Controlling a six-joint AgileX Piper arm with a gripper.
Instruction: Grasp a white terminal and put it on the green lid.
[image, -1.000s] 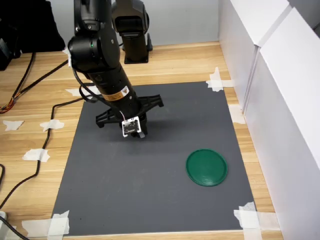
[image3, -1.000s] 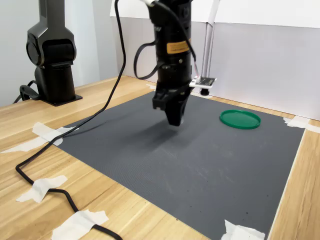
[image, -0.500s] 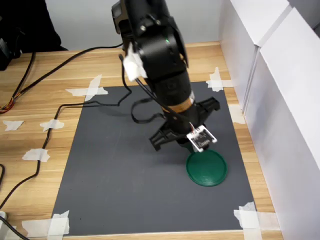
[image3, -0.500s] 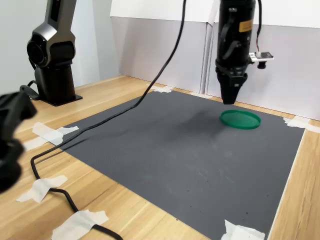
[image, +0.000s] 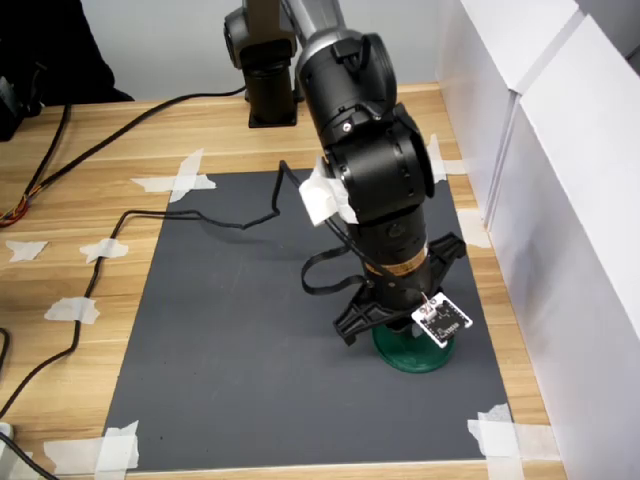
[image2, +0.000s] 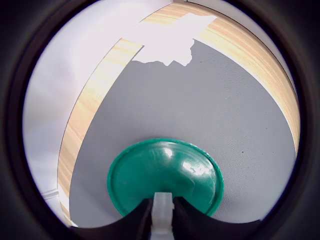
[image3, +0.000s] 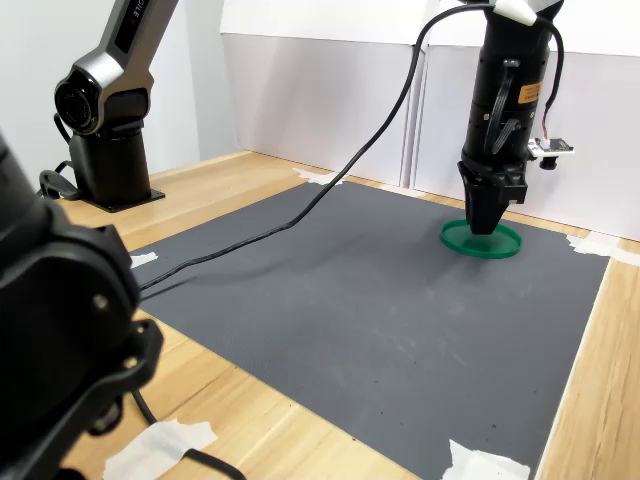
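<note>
In the first exterior view your arm stands low over the green lid (image: 412, 352), which sits toward four o'clock on the dark mat (image: 230, 330); the wrist and its small camera board hide most of the disc, and you cannot see the gripper tips or the white terminal here

In the wrist view you have the clearest look: the gripper (image2: 162, 212) is pinched nearly closed on the white terminal (image2: 162, 209), the two dark fingers pressing its sides with the pale block poking up between them. It hangs over the lid's six o'clock edge, inside the rim. Whether it already touches the green surface is hard to tell from this angle

In the second exterior view the gripper (image3: 485, 222) points straight down at the green lid (image3: 481, 240), tips just above or on it; the terminal is too small to make out

Treat the block as very light, stiff, smooth plastic. It will likely tip or skid on the glossy lid if you release from any height, so hold it by the flat sides as now, set it down upright, and open gently, keeping clear of the notched top
</note>
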